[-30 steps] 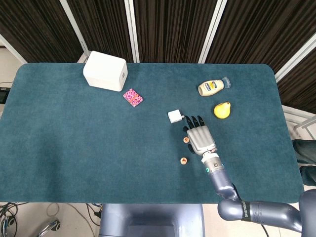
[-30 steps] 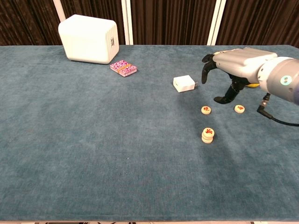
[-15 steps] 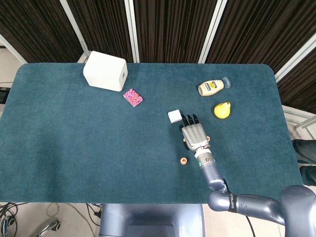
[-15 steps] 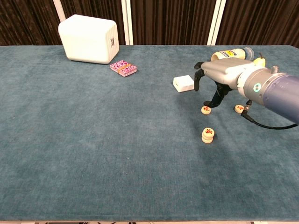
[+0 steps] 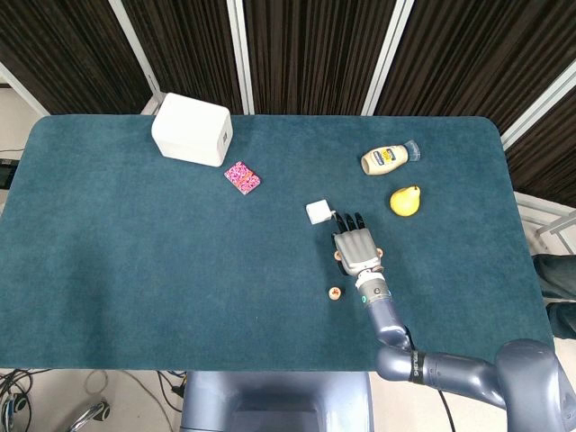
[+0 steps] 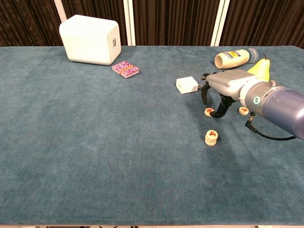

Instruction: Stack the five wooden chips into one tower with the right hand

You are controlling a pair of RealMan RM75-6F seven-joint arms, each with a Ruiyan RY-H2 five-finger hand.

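Reaching down, the grey right hand (image 6: 223, 92) is hovering with fingers spread, holding nothing, over a round wooden chip with red marking (image 6: 209, 112) right of the tabletop's middle. I'd pinch its rim squarely before carrying it to the short chip stack (image 6: 211, 137) nearer the front edge.

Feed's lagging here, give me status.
Right hand open, fingertips down over loose chip. Short stack nearer; another chip beyond. White cube close by. Left hand unseen.
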